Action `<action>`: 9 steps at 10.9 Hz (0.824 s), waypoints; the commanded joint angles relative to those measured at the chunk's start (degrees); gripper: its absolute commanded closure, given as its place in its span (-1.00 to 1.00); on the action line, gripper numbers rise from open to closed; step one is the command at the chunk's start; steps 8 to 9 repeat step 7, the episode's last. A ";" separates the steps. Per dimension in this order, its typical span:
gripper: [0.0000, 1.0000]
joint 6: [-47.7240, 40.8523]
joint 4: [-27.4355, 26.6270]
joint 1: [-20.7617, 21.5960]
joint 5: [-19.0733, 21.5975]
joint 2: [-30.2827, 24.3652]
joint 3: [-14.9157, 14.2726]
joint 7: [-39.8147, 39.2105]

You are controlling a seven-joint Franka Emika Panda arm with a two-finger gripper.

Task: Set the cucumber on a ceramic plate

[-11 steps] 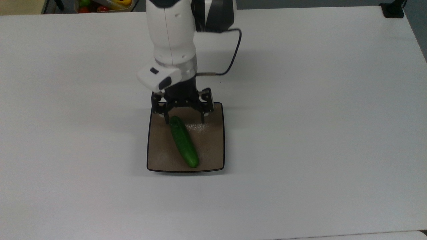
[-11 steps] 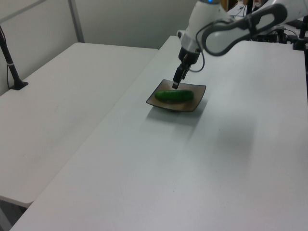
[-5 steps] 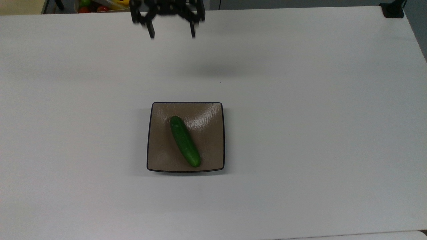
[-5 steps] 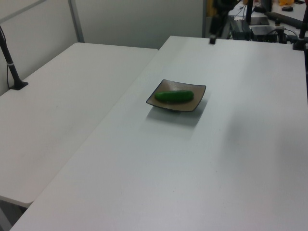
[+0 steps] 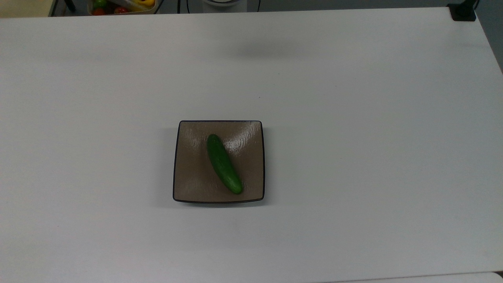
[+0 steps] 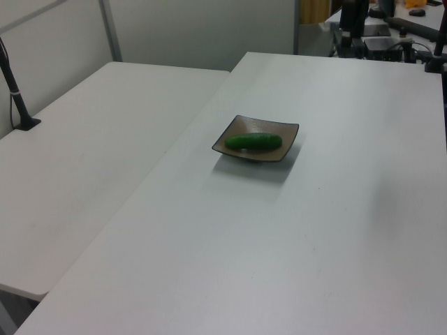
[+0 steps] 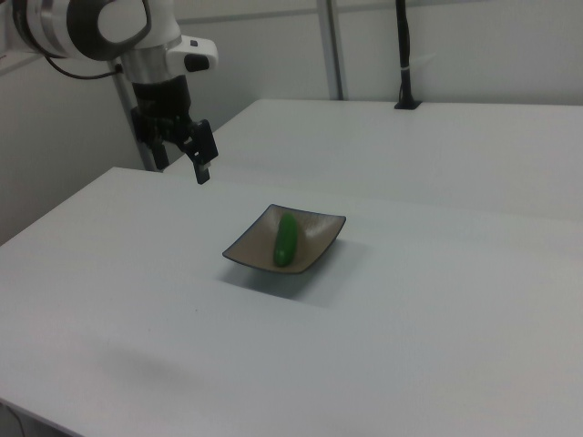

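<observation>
The dark-green cucumber (image 5: 224, 164) lies at a slant on the square tan-brown plate (image 5: 192, 179), which sits near the middle of the white table. It lies free, with nothing touching it. The left view has the cucumber (image 6: 253, 142) lying across the plate (image 6: 288, 130). In the right view the cucumber (image 7: 286, 239) rests in the plate (image 7: 321, 233), and my gripper (image 7: 185, 155) hangs open and empty well above the table, up and off to the right view's left of the plate.
A bin of colourful items (image 5: 122, 6) stands past the table's far edge at the top view's upper left. A black clamp (image 5: 463, 11) sits on the far right corner. A second white table (image 6: 91, 139) with a black post (image 6: 17, 91) adjoins.
The open gripper has lifted off the plate and drawn back out of the top view. The cucumber has rolled slightly toward the top view's right on the plate.
</observation>
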 commanded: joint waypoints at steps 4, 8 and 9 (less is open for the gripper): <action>-1.00 8.63 -2.38 0.53 1.65 0.16 0.31 -5.64; -1.00 8.82 -2.29 0.45 1.48 0.25 0.49 -6.81; -1.00 8.82 -2.29 0.45 1.48 0.25 0.49 -6.81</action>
